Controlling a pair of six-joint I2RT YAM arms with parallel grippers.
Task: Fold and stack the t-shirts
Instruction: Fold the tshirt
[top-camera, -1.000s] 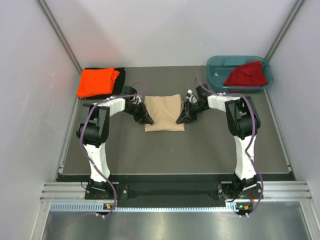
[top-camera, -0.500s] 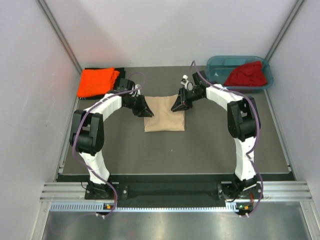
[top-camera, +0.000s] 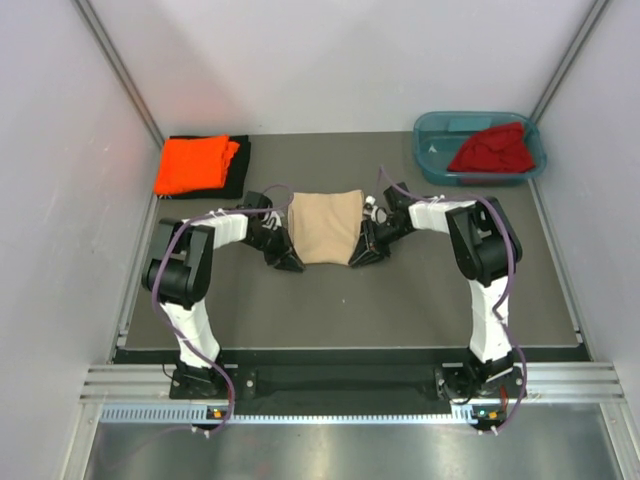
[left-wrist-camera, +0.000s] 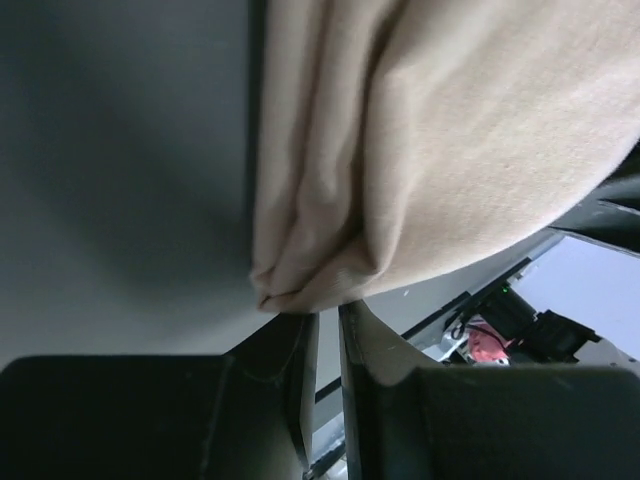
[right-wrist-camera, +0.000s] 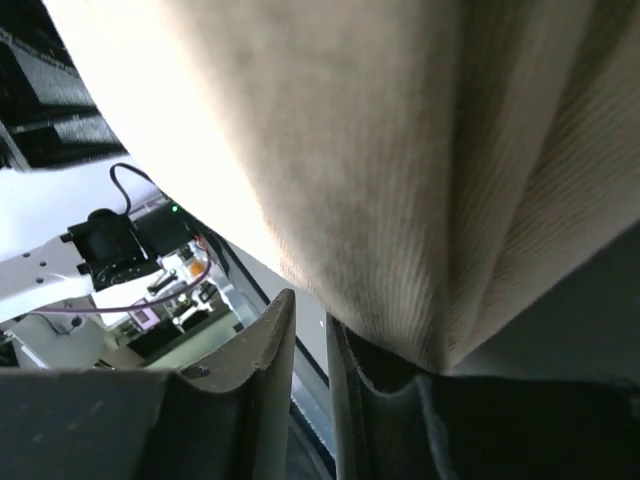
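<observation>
Top view, w/ both wrist views. The beige t-shirt (top-camera: 323, 226) lies at the ctr of the frame on the dark table (top-camera: 420, 300), already reduced to a compact multi-layer panel that narrows toward its lower edge. L gripper (top-camera: 285, 262) is at its lower-left corner and R gripper (top-camera: 360, 255) at its lower-right corner. In the L wrist view the jaws stand almost together, only a thin slit between them, w/ the bunched corner of the cloth meeting the fingertips. In the R wrist view the jaws are likewise nearly closed, w/ the cloth's edge at the tips and the arm bases visible beneath it. Both grippers thus read as closed but empty, pressing at the beige shirt's near edge, which lies on the table. Upper left: the orange t-shirt (top-camera: 193, 165), folded, sits on top of the black t-shirt (top-camera: 243, 160), of which only a dark margin shows; these two appear done and stacked. Upper right: the dark red t-shirt (top-camera: 492, 150) lies crumpled and unfolded in the teal tub (top-camera: 432, 140). Judged progress is approx. half. Remaining are the beige shirt's transfer onto the upper-left stack, then fetching, folding and stacking the dark red one.
</observation>
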